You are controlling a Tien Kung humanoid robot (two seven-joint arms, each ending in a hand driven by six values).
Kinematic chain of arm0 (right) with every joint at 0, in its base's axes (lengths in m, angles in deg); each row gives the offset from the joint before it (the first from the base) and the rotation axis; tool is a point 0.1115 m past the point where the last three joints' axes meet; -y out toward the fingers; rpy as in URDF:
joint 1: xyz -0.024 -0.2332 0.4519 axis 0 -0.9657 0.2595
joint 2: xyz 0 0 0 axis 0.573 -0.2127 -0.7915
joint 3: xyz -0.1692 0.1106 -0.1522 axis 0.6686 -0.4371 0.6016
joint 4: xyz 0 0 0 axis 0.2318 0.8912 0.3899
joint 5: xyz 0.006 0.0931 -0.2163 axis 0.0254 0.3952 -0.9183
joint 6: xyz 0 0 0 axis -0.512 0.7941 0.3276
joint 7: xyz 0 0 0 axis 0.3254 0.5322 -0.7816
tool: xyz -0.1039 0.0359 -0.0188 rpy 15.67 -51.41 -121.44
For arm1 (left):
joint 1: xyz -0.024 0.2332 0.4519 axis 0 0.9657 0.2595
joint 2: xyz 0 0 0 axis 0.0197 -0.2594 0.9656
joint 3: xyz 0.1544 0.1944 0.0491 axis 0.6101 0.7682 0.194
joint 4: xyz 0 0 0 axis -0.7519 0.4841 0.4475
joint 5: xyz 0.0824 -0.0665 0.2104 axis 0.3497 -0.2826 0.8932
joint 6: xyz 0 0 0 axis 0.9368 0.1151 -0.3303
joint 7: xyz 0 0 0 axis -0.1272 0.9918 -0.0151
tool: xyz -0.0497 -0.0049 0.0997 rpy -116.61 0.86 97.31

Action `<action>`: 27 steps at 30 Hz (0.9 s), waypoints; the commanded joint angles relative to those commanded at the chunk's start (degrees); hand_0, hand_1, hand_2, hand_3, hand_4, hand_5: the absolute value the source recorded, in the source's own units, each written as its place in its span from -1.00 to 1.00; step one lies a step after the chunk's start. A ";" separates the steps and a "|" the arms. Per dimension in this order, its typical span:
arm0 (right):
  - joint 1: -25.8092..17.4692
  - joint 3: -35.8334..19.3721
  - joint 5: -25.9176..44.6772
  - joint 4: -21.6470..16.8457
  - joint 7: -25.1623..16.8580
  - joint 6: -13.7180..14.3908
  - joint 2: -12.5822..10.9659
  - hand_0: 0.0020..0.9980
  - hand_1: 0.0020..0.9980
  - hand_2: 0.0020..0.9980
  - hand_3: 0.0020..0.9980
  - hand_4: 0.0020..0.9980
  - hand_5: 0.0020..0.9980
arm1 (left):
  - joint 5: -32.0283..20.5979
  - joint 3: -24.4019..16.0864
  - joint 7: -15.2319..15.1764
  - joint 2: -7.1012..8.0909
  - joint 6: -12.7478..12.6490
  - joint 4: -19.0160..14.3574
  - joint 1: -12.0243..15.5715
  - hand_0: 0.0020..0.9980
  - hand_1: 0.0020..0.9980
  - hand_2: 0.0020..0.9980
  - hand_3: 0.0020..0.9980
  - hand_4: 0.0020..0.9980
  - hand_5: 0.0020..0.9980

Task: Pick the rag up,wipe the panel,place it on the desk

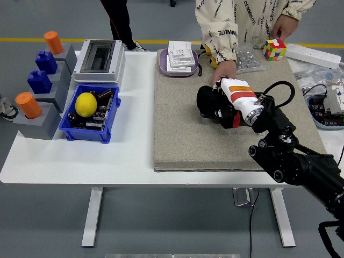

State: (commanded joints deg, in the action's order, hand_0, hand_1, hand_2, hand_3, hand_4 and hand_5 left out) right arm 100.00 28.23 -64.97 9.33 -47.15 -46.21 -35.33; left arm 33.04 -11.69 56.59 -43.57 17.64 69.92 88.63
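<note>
One robot hand (217, 103), right of frame centre, has its fingers curled over one dark rag (204, 99) on the mat (183, 134); one person's hand (223, 71) touches just above

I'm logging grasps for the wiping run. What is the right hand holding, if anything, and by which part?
The right hand presses down on something dark on the beige mat. Its fingers hide the contact, so what it holds, and where, cannot be told.

Black jointed right arm (301, 164), white forearm shell, orange-red bands, looped cable
</note>
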 joint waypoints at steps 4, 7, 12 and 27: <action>0.16 0.92 0.31 -1.27 0.22 0.10 0.00 -0.60 -0.36 -0.22 -0.21 0.95 -0.98 | -0.07 0.17 -0.05 0.03 0.03 0.00 0.15 0.29 0.39 0.47 0.13 0.20 -0.05; 0.26 1.19 0.31 -1.71 0.35 0.11 0.00 -0.60 -0.36 -0.22 -0.22 0.95 -0.98 | -0.10 0.25 -0.05 0.06 0.03 0.00 0.29 0.29 0.39 0.47 0.13 0.20 -0.05; 0.37 1.50 0.31 -1.81 0.40 0.10 0.00 -0.60 -0.36 -0.22 -0.22 0.95 -0.98 | -0.08 0.35 -0.04 0.13 0.04 0.00 0.41 0.29 0.39 0.47 0.13 0.20 -0.05; -0.70 1.19 0.21 0.80 0.26 -0.07 0.00 -0.60 -0.36 -0.22 -0.22 0.95 -0.98 | 0.01 0.44 -0.06 0.12 0.07 0.00 0.37 0.29 0.39 0.47 0.13 0.20 -0.05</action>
State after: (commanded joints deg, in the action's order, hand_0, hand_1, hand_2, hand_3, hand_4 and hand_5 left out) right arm 99.30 29.42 -64.76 10.13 -46.89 -46.29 -35.33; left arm 33.05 -11.25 56.53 -43.45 17.71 69.92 89.00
